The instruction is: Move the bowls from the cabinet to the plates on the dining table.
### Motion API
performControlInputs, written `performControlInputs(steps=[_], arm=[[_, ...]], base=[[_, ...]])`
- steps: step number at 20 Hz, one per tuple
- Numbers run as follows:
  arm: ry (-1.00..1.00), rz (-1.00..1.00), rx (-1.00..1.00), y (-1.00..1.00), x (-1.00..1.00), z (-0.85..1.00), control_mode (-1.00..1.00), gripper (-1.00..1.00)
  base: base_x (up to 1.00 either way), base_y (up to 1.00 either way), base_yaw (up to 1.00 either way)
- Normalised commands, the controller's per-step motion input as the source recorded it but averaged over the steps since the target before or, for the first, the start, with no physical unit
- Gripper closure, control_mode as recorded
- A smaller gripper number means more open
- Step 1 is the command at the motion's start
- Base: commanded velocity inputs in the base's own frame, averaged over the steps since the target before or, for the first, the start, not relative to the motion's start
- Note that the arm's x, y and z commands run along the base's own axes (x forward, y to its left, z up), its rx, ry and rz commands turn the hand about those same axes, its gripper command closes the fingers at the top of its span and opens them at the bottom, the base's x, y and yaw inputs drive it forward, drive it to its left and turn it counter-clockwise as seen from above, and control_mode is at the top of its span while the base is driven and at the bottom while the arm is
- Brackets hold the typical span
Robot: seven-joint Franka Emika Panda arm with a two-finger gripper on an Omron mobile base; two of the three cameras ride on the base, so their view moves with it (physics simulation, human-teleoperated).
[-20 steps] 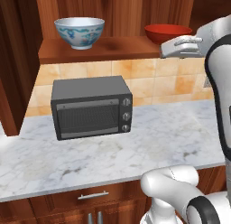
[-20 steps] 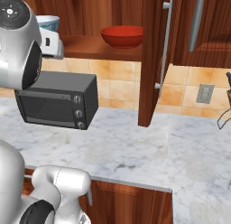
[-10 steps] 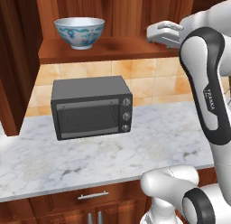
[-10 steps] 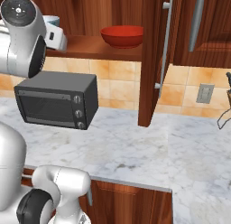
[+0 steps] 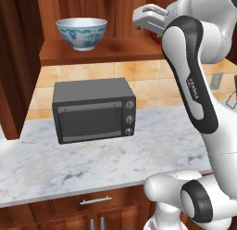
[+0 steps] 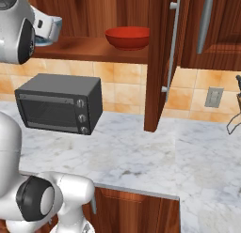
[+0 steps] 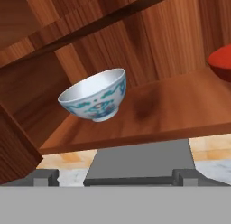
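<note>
A white bowl with blue pattern (image 5: 81, 32) stands at the left of the open cabinet's shelf (image 5: 111, 50). The red bowl (image 6: 127, 37) sits further right on the same shelf. My gripper (image 5: 139, 19) hovers at shelf height between them, to the right of the patterned bowl and apart from it, open with nothing in it. In the hand view the patterned bowl (image 7: 95, 95) is ahead and tilted in the frame, the red bowl (image 7: 222, 63) is at the right edge, and the gripper (image 7: 115, 178) has its fingertips (image 7: 43, 177) wide apart. The plates and the dining table are out of view.
A dark toaster oven (image 5: 92, 111) stands on the marble counter (image 5: 106, 159) right under the shelf. The cabinet door (image 6: 157, 63) with its silver bar handle (image 6: 172, 44) hangs open to the right of the red bowl. A wall socket (image 6: 214, 97) sits on the tiled backsplash.
The arm has swung left along the shelf, from in front of the red bowl towards the patterned bowl. The gripper stayed open. The bowls have not moved.
</note>
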Motion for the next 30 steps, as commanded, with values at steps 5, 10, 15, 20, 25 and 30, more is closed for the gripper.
performControlInputs(steps=[5, 10, 15, 20, 25, 30], arm=[[0.02, 0.00, 0.00, 0.04, 0.09, -0.04, -1.00, -1.00], [0.05, 0.00, 0.00, 0.20, 0.33, -0.06, -1.00, -1.00], [0.05, 0.00, 0.00, 0.30, 0.46, -0.01, -1.00, -1.00], [0.06, 0.00, 0.00, 0.23, 0.47, -0.06, -1.00, -1.00], [0.05, 0.00, 0.00, 0.18, 0.51, -0.06, -1.00, -1.00], [0.02, 0.00, 0.00, 0.14, 0.58, 0.00, -1.00, -1.00]], base=[[0.00, 0.00, 0.00], [0.00, 0.00, 0.00], [0.00, 0.00, 0.00], [0.00, 0.00, 0.00], [0.00, 0.00, 0.00], [0.00, 0.00, 0.00]])
